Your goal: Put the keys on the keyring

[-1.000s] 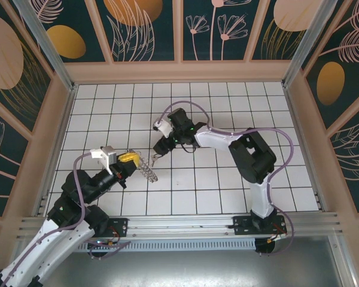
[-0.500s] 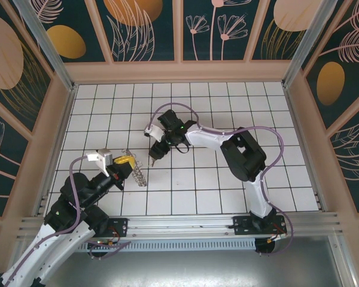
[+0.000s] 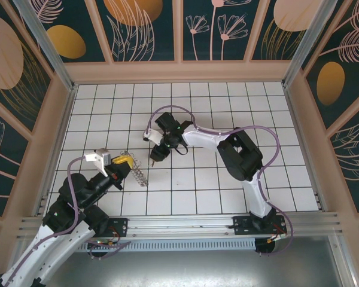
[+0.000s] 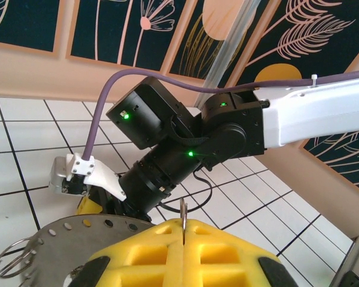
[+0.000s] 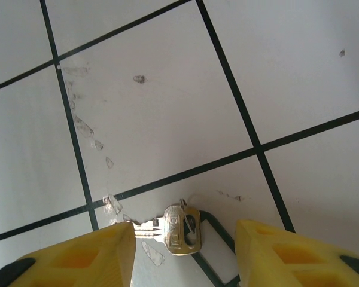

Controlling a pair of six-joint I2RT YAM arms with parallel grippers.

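Note:
The keys (image 5: 180, 228), a small silvery key on a thin dark loop (image 5: 214, 254), lie flat on the white tiles. My right gripper (image 5: 182, 254) hovers low over them, open, with a yellow finger on each side of the key. The key's blade tip reaches the left finger (image 5: 78, 257). In the top view the right gripper (image 3: 156, 156) points down beside the left one. My left gripper (image 3: 124, 161) is shut on the keyring (image 3: 141, 174), which hangs below it. In the left wrist view the left gripper (image 4: 184, 226) pinches a thin metal edge, and the keyring's holed grey plate (image 4: 60, 242) spreads out to the left.
The right arm's dark wrist (image 4: 185, 149) and purple cable (image 4: 102, 113) stand close in front of the left gripper. Wooden walls (image 3: 179, 72) fence the tiled floor (image 3: 227, 191). Smudges (image 5: 78, 122) mark the tile near the key.
My right gripper has swung left and down over the key, nearer the left gripper, and its jaws have narrowed. The left gripper with the keyring shifted slightly left.

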